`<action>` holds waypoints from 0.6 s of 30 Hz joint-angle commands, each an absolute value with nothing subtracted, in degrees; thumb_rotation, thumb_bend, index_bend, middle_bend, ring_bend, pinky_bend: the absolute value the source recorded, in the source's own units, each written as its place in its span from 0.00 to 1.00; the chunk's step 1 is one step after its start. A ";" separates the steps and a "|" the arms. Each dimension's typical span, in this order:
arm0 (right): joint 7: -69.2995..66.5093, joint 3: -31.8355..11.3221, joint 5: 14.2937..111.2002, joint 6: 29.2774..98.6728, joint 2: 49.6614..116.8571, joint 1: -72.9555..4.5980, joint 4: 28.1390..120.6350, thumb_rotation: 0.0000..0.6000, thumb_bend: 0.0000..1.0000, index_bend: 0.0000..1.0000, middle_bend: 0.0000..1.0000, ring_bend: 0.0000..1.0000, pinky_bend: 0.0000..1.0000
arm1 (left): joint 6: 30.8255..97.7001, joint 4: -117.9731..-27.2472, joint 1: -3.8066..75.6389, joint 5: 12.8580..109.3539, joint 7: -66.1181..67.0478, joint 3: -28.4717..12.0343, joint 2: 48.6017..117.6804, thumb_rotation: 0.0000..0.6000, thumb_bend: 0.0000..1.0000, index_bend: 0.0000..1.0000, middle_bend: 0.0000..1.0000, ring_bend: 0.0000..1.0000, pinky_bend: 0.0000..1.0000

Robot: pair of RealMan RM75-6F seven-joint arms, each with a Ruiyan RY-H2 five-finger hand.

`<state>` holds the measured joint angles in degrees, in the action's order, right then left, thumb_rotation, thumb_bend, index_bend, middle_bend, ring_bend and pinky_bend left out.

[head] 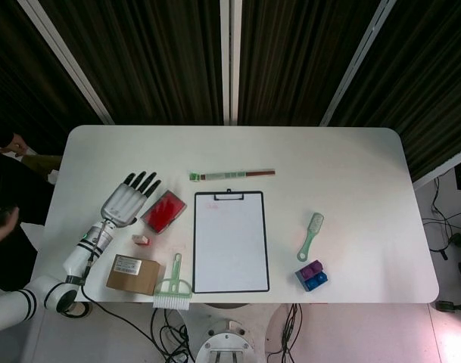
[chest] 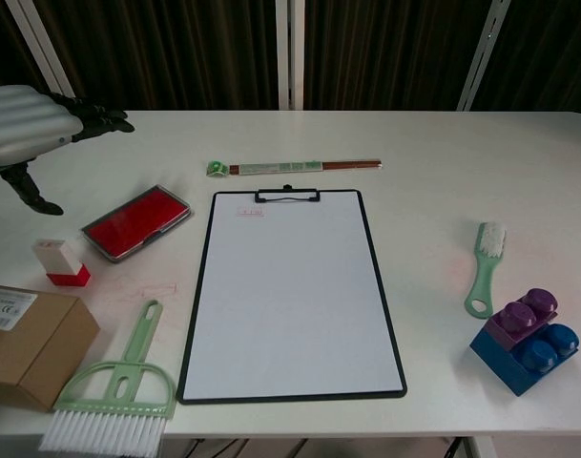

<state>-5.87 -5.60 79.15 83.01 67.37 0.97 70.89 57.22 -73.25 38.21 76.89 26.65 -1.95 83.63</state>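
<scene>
My left hand (head: pixel 128 201) hovers with fingers stretched out and apart, holding nothing, just left of a red ink pad (head: pixel 163 211). In the chest view the left hand (chest: pixel 28 122) hangs above the table's left side, thumb pointing down, a little up and left of the ink pad (chest: pixel 137 221). The pad's clear lid lies flat over the red surface. A small white and red stamp (chest: pixel 62 262) stands in front of the pad. My right hand shows in neither view.
A clipboard (chest: pixel 292 291) with paper bearing a small red mark lies in the middle, a long thin stick (chest: pixel 295 167) behind it. A cardboard box (chest: pixel 23 343) and green hand brush (chest: pixel 118 386) sit front left. A green brush (chest: pixel 485 267) and toy blocks (chest: pixel 524 339) lie right. A person (head: pixel 3 215) stands at the left.
</scene>
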 commanded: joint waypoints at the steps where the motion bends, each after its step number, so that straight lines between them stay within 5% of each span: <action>1: -5.90 -5.55 79.29 83.09 67.43 0.95 70.90 1.00 0.21 0.00 0.00 0.00 0.00 | 56.77 -73.53 38.03 76.15 26.27 -2.27 83.37 1.00 0.06 0.03 0.00 0.05 0.16; 18: -5.70 -5.45 79.42 82.43 68.03 0.50 70.57 1.00 0.21 0.00 0.00 0.00 0.00 | 59.27 -81.57 36.06 77.23 12.06 -4.27 83.50 1.00 0.03 0.03 0.03 0.05 0.16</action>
